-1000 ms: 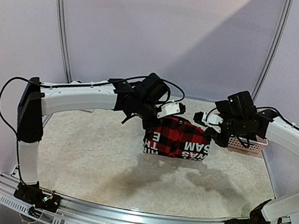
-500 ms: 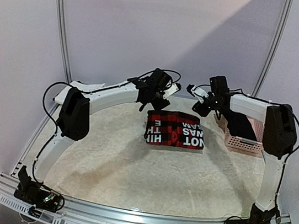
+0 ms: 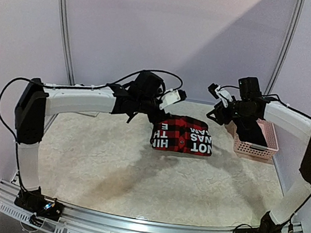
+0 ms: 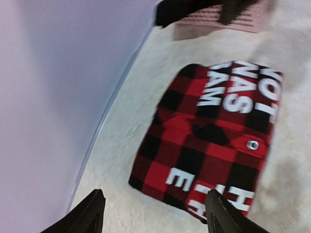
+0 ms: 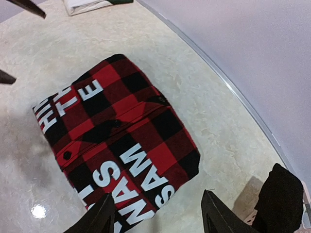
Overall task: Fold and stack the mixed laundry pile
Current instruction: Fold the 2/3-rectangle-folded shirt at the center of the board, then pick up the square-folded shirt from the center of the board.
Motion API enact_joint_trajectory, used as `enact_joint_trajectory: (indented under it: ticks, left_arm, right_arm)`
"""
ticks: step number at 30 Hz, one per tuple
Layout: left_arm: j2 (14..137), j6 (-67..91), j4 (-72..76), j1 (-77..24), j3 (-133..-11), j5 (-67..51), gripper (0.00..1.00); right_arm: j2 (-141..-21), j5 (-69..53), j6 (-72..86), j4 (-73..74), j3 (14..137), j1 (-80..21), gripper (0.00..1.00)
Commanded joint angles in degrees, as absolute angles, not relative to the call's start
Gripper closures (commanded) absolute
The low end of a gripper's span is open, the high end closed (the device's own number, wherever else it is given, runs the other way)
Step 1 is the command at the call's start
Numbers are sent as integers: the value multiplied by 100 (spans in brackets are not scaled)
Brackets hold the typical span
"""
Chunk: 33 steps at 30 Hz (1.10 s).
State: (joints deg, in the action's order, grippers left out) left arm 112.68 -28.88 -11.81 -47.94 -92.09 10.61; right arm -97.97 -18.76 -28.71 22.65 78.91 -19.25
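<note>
The red-and-black checked flannel shirt (image 3: 182, 135) lies folded in a flat rectangle with white letters on the mat, toward the back middle. My left gripper (image 3: 172, 98) hovers open above its far left corner, nothing between its fingers. In the left wrist view the shirt (image 4: 214, 145) lies below and ahead of the open left gripper (image 4: 155, 216). My right gripper (image 3: 216, 99) hangs open above the far right corner. The right wrist view shows the shirt (image 5: 116, 145) below the empty right gripper (image 5: 160, 216). A white cloth with a dark green piece (image 5: 92, 4) lies far off.
A pink perforated basket (image 3: 259, 144) stands to the right of the shirt, with a dark cloth (image 5: 284, 204) at it. The curved metal rail and purple wall (image 4: 58, 97) run close behind the shirt. Light mat (image 3: 136, 172) stretches in front.
Both grippers went from shut to open and let go of the shirt. It was set down flat at the back, and both arms have since drawn back.
</note>
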Motion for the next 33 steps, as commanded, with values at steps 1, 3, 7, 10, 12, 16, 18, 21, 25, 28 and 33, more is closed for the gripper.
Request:
enact_joint_trajectory:
  ticks: [1,3,7,10,12,16,18,21,25,28,33]
  left_arm:
    - [11299,-4211,-1487,-5099,-8589,-236,27]
    - [11377,-4406,-1644,-5169,-8510,-334,26]
    - [11668,-4585,-1316,-5352,-8394,233,23]
    - [11905,-4493,-683,-5423,-8311,570,21]
    - [12060,-4583,95,-5505,-8135,898,20]
    - [12480,-4858,1221,-5643,-7959,1176,17]
    - [12749,-4870,1007,-5672,-8244,1181,17]
    - [13131,-4943,860,-5681,-8592,1339,17]
    - [13621,-5519,1306,-5780,-8871,2338,23]
    - [13770,-5804,1806,-5783,-8868,2789,36]
    - [13675,-6060,1905,-5790,-8896,3042,67]
  right_arm:
    - [-9560,-2250,-3373,2637,7226,-1942,39]
    - [-9459,-2339,-3445,2642,7068,-1941,38]
    - [-9378,-2381,-3511,2702,7031,-1942,38]
    - [-9402,-2462,-3522,2721,7033,-1943,37]
    - [-9424,-2487,-3549,2748,7019,-1943,37]
    - [-9477,-2497,-3611,2771,6987,-1940,37]
    - [-9483,-2504,-3612,2767,6985,-1942,37]
    - [-9475,-2505,-3619,2765,6984,-1942,37]
    - [-9475,-2466,-3612,2727,6964,-1931,37]
    - [-9453,-2485,-3589,2704,6967,-1910,37]
    - [-9295,-2561,-3443,2744,7049,-1806,38]
